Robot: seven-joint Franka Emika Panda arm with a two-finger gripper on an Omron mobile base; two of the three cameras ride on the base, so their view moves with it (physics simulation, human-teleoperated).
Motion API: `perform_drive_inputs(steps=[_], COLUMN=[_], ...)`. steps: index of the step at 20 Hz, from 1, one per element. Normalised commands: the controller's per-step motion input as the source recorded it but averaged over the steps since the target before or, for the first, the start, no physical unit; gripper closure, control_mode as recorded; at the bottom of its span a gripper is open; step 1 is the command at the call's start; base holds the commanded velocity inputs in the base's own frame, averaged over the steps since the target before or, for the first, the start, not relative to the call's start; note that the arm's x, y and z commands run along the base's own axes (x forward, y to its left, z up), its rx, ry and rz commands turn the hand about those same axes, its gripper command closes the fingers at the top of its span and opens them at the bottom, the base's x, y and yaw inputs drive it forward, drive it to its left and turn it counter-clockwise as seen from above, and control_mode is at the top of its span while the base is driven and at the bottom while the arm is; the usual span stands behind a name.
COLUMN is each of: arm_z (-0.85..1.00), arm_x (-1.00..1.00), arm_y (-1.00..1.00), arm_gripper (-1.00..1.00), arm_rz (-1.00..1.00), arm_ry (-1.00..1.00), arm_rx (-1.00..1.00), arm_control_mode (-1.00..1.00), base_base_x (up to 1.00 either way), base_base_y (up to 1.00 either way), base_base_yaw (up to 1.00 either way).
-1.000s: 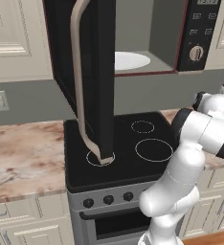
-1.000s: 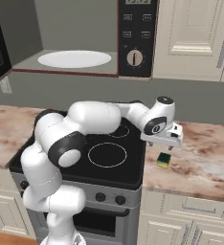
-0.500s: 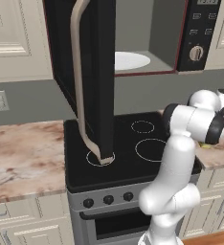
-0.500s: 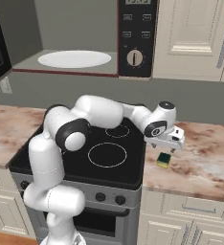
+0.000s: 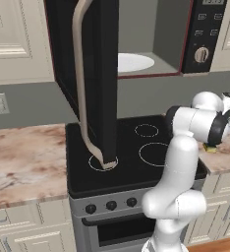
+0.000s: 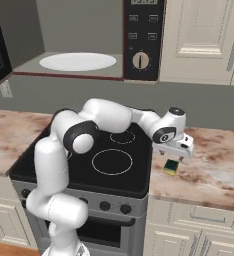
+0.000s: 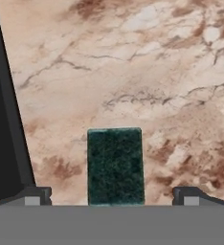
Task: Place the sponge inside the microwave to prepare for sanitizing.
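tool (image 6: 173, 156) spread above sponge (image 6: 170, 167); microwave (image 5: 151, 37) door open

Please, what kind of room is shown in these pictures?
A rendered home kitchen, it seems: a black stove set between marble-look counters, a microwave with its door open above it, and cream cabinets. A sponge lies on the counter under the end effector.

Sponge (image 6: 170, 167) yellow w/ dk green top; counter (image 7: 133, 72) beige-brown marble; microwave (image 5: 136, 39) black, beige handle.
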Motion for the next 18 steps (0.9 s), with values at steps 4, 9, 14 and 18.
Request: perform_drive_inputs(steps=[4, 9, 14, 18], arm_z=[-0.38, -0.36, -0.24, -0.14], arm_x=[0.0, 0.0, 0.0, 0.0], arm_y=[0.0, 0.0, 0.0, 0.0], arm_gripper=[-1.0, -1.0, -1.0, -1.0], arm_rz=[-0.01, -0.01, -0.01, -0.01], arm_ry=[0.0, 0.0, 0.0, 0.0], arm_rx=[0.0, 0.0, 0.0, 0.01], arm_control_mode=[-1.0, -1.0, -1.0, -1.0], base_base_x=[0.0, 0.0, 0.0, 0.0], base_base_y=[0.0, 0.0, 0.0, 0.0], base_base_yaw=[0.0, 0.0, 0.0, 0.0])
